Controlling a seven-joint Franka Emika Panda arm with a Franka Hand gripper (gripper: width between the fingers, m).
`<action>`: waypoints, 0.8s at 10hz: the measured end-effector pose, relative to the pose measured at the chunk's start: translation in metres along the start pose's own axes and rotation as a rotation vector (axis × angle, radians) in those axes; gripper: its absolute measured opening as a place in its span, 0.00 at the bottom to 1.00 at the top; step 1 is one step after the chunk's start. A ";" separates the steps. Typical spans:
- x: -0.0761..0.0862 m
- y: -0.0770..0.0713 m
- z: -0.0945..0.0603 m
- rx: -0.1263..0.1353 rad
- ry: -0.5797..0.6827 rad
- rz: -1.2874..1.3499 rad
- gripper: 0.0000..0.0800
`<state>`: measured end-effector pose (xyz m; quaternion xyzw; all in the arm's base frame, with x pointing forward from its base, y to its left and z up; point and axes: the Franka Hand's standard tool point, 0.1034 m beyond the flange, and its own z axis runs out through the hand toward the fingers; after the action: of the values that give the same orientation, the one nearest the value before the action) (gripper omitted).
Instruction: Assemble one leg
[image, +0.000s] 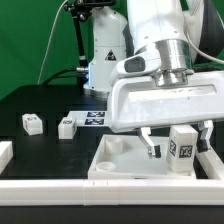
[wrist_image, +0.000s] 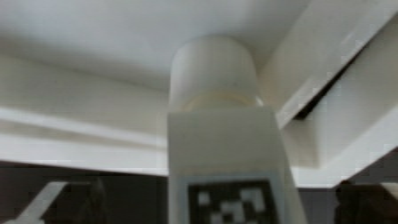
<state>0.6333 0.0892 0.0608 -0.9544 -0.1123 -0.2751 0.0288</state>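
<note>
Nearest to you, a white rail (image: 50, 186) is running along the front edge of the desk (image: 45, 100). Just behind it the large white panel (image: 112, 158) is lying flat, reaching toward the front corner on the exterior view's right. The leg (image: 183, 143) is standing upright at that end of the panel, its tag (image: 184, 151) facing the front edge. In the wrist view its rounded far end is pointing at the panel's surface. You are holding the pincer (image: 179, 147) directly over the leg, one finger on either side. The jaws are sitting wider than the leg and seem to be gripping nothing, though the wrist view is blurred, so take that with care. One spare leg (image: 32, 123) and a second spare leg (image: 67, 126) are resting on the black desk toward the exterior view's left edge, well apart from the panel. The marker board (image: 95, 118) is lying just beyond the second.
</note>
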 end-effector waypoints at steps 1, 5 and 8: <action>0.010 0.000 -0.009 -0.001 0.009 -0.004 0.81; 0.019 -0.002 -0.019 0.014 -0.018 -0.007 0.81; 0.014 -0.011 -0.017 0.054 -0.124 -0.005 0.81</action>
<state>0.6335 0.1005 0.0830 -0.9682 -0.1235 -0.2124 0.0471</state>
